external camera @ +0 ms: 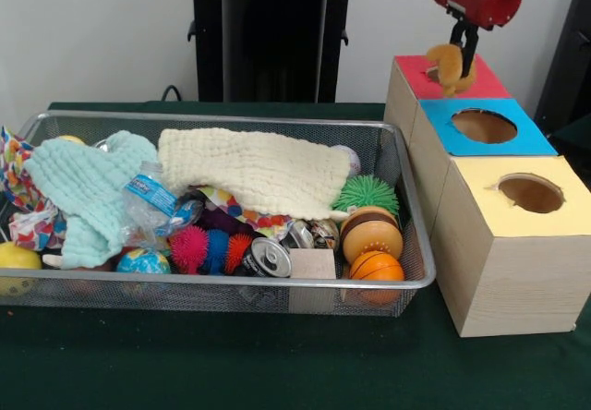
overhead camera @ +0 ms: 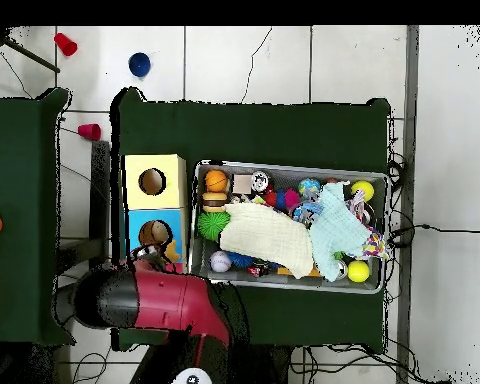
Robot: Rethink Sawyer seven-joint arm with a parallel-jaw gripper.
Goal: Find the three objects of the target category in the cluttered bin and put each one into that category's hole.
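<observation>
Plush toy held over the red-topped box, at the far end of the row.

Front view: the gripper [external camera: 459,59] hangs from the red arm and is clenched on a tan plush toy [external camera: 447,66] above the red-topped box [external camera: 487,83]. The blue-topped box's hole [external camera: 484,126] is next along, empty, then the yellow-topped box [external camera: 513,244]. The wire mesh bin [external camera: 417,244] holds a cream knitted cloth [external camera: 254,170], a mint cloth [external camera: 88,188], a green spiky ball [external camera: 366,192] and a drink can [external camera: 267,258].
Overhead view: the arm [overhead camera: 164,300] covers the red-topped box; the gripper itself cannot be made out. The bin [overhead camera: 289,166] lies just beside the boxes.
</observation>
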